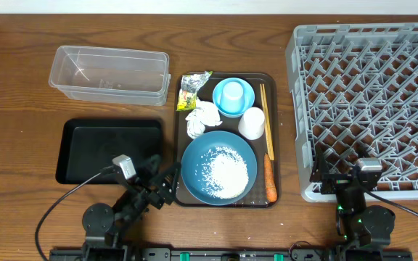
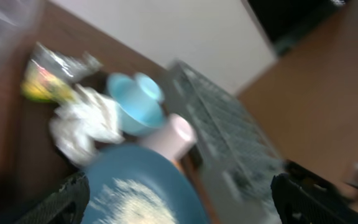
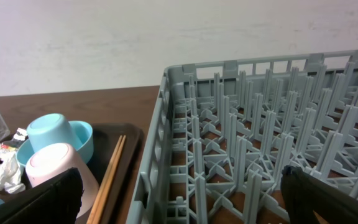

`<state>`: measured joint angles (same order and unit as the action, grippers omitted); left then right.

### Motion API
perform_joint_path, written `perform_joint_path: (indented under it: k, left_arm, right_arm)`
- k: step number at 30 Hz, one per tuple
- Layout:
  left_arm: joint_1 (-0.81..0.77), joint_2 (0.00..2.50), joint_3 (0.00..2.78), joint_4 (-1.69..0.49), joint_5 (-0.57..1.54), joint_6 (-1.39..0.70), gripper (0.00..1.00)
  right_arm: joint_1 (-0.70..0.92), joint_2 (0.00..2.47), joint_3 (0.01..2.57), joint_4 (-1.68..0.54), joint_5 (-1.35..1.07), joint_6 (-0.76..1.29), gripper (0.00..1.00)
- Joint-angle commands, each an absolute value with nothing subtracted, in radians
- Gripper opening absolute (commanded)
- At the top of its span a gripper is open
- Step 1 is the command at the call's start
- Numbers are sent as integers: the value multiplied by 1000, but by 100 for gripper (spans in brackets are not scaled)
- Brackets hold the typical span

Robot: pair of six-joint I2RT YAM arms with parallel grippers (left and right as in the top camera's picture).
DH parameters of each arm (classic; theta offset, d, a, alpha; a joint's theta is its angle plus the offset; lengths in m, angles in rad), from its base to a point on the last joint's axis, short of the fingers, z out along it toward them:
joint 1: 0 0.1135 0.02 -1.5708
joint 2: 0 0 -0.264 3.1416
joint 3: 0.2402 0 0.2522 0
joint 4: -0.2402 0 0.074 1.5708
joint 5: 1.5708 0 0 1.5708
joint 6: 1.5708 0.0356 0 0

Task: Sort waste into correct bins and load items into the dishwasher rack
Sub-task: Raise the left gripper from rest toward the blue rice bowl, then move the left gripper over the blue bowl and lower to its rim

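noted large blue plate (image 1: 194,165), white rice (image 1: 227,172) across its middle, on brown tray (image 1: 273,94) beside left gripper (image 1: 168,185), fingers spread. found right gripper (image 3: 180,199) spread too, by grey rack (image 3: 260,143). blurred in left wrist view.

No text, brand, number or sign can be read in any view. The yellow-green wrapper (image 1: 193,90), on the brown tray (image 1: 271,94) toward the worktop's far edge, has printing on it. It's too small and blurred to read.
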<state>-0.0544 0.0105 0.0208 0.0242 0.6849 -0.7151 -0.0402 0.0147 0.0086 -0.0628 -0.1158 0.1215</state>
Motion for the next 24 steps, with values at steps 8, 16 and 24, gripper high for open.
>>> perform_joint_path:
  k: [8,16,24]
  left_arm:
    - [-56,101,177,-101,856,-727,96]
    - [-59,539,657,-677,587,-354,96]
    - [-60,838,931,-871,671,-330,96]
  right_arm:
    - [-52,7,6,-65,-112,118,99]
    - [-52,7,6,-65,-112,118,99]
    - [-52,7,6,-65,-112,118,99]
